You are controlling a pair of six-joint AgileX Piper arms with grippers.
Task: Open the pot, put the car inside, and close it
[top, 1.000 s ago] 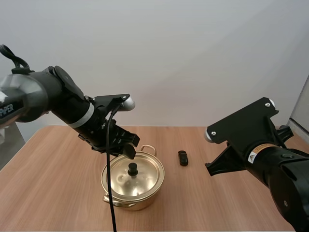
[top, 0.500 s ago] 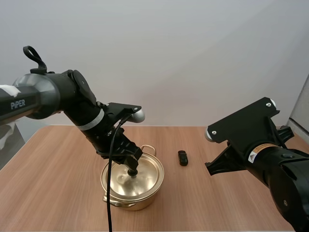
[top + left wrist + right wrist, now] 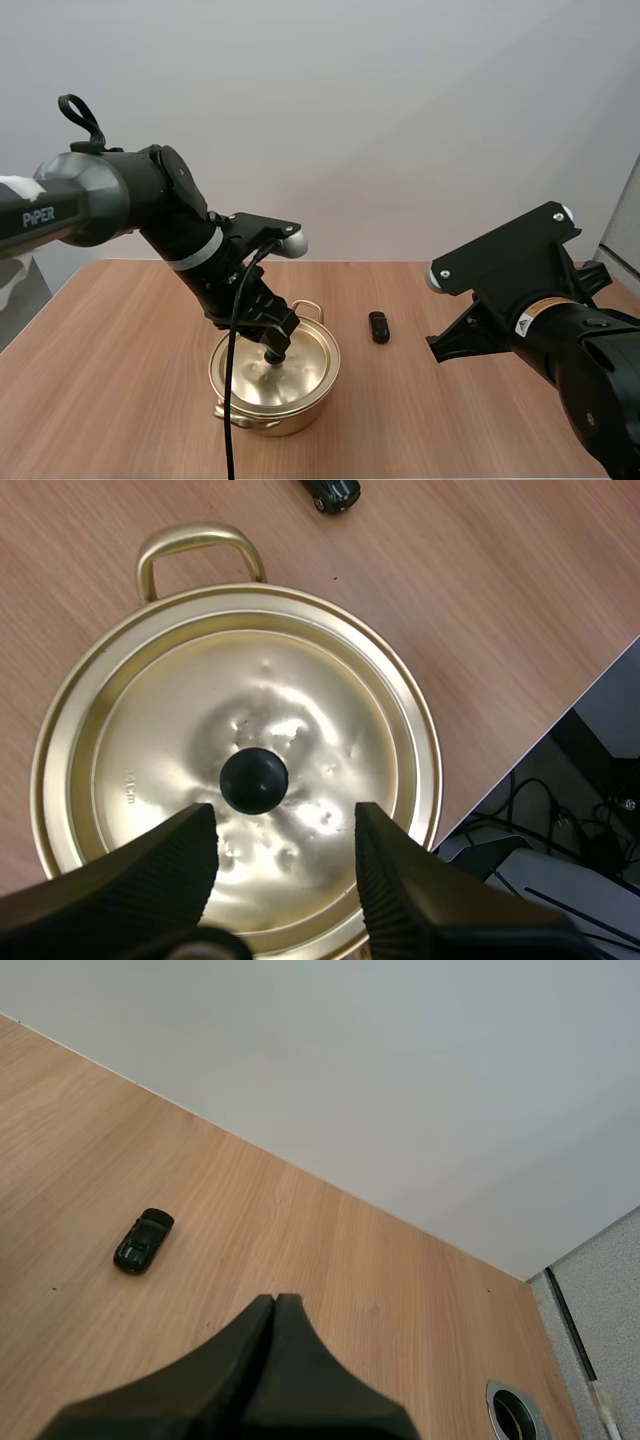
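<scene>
Left pincer [image 3: 285, 822]: released, fingers astride the lid knob [image 3: 254, 780], not yet gripping it.
Pot [image 3: 290, 415]: lid [image 3: 300, 710] seated, directly beneath that pincer.
Right pincer [image 3: 275, 1305]: clenched on nothing.
Car [image 3: 143, 1240]: on the table [image 3: 330, 1260], ahead of the right pincer, well apart.
Status: no step complete; opening, loading and closing remain.

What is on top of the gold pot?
A gold lid with a black knob sits on the pot. My left gripper hangs open by the knob. The lid covers the inside, so what's in there can't be seen.
</scene>
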